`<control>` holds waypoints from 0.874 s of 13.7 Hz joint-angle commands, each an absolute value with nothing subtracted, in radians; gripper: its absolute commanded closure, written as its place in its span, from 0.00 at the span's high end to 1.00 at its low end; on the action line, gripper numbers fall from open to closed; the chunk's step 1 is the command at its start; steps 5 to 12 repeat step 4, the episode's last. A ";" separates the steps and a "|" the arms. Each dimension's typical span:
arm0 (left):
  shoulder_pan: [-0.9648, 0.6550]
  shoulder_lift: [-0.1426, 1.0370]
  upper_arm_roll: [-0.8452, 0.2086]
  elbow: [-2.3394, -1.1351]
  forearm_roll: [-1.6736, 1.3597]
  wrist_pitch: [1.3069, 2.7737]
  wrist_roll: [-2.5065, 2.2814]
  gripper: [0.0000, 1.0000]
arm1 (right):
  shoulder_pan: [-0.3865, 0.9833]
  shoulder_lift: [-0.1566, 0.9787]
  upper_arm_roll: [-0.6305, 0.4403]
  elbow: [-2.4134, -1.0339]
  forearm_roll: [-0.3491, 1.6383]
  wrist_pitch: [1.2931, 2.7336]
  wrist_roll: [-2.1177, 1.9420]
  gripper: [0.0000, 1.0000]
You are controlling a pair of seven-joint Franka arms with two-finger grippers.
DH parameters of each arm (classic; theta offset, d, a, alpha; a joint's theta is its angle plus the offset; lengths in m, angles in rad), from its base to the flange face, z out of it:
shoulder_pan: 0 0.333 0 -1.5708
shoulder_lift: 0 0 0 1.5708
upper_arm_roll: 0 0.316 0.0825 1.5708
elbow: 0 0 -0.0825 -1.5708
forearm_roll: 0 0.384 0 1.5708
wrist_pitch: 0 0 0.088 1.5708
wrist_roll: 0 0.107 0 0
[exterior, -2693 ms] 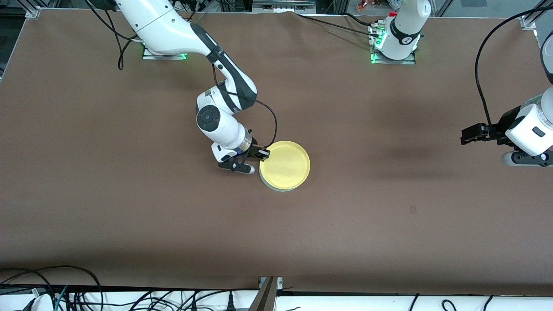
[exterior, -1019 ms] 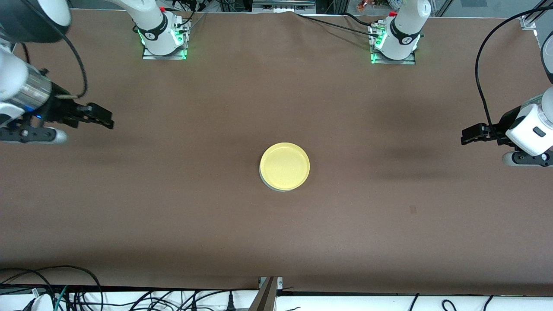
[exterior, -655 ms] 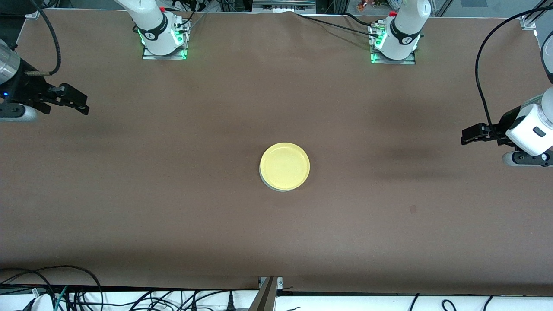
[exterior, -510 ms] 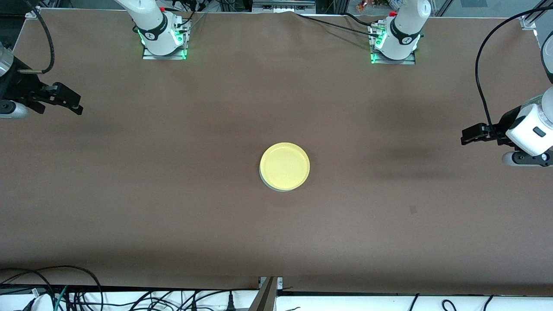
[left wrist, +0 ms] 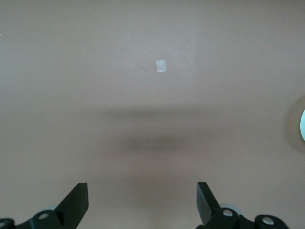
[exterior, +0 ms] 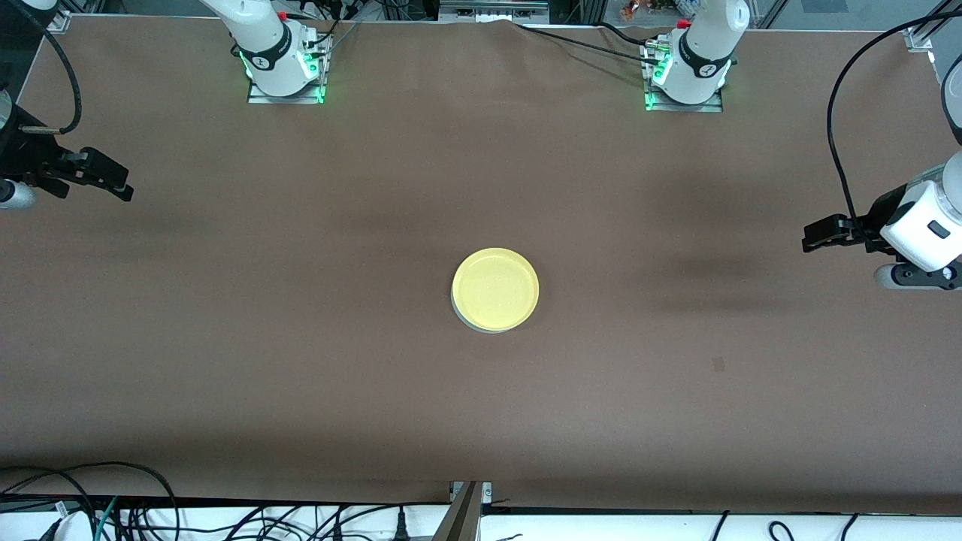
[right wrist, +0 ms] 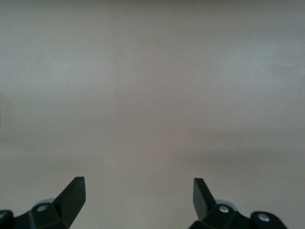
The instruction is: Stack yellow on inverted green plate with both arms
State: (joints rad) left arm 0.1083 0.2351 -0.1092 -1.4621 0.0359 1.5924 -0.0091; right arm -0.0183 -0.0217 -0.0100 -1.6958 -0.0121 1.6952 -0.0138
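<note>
The yellow plate [exterior: 495,289] lies rim up in the middle of the table, on top of the green plate [exterior: 467,322], of which only a thin pale edge shows below it. My right gripper [exterior: 120,184] is open and empty, up over the right arm's end of the table, well apart from the plates; its wrist view [right wrist: 138,200] shows only bare table. My left gripper [exterior: 810,239] is open and empty over the left arm's end of the table and waits. The left wrist view [left wrist: 143,205] shows a sliver of the plates [left wrist: 302,126] at its edge.
The table [exterior: 301,376] has a brown cover. A small pale mark [exterior: 718,364] lies on it toward the left arm's end, also in the left wrist view [left wrist: 162,65]. The arm bases [exterior: 282,68] [exterior: 688,75] stand at the table's edge farthest from the front camera. Cables [exterior: 113,511] run along the nearest edge.
My right gripper has left the yellow plate's rim and drawn back to the right arm's end of the table. The plates and the left arm have not moved.
</note>
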 commanded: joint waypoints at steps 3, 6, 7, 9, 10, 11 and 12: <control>0.112 0.249 -0.109 -1.436 0.012 1.591 0.006 1.00 | -0.063 -0.037 0.055 -1.691 -0.028 1.671 -0.052 1.00; 0.112 0.249 -0.109 -1.436 0.012 1.591 0.006 1.00 | -0.061 -0.040 0.055 -1.690 -0.032 1.666 -0.052 1.00; 0.112 0.249 -0.109 -1.436 0.012 1.591 0.006 1.00 | -0.061 -0.040 0.055 -1.690 -0.032 1.666 -0.052 1.00; 0.112 0.249 -0.109 -1.436 0.012 1.591 0.006 1.00 | -0.061 -0.040 0.055 -1.690 -0.032 1.666 -0.052 1.00; 0.112 0.249 -0.109 -1.436 0.012 1.591 0.006 1.00 | -0.061 -0.040 0.055 -1.690 -0.032 1.666 -0.052 1.00; 0.112 0.249 -0.109 -1.436 0.012 1.591 0.006 1.00 | -0.061 -0.040 0.055 -1.690 -0.032 1.666 -0.052 1.00; 0.112 0.249 -0.109 -1.436 0.012 1.591 0.006 1.00 | -0.061 -0.040 0.055 -1.690 -0.032 1.666 -0.052 1.00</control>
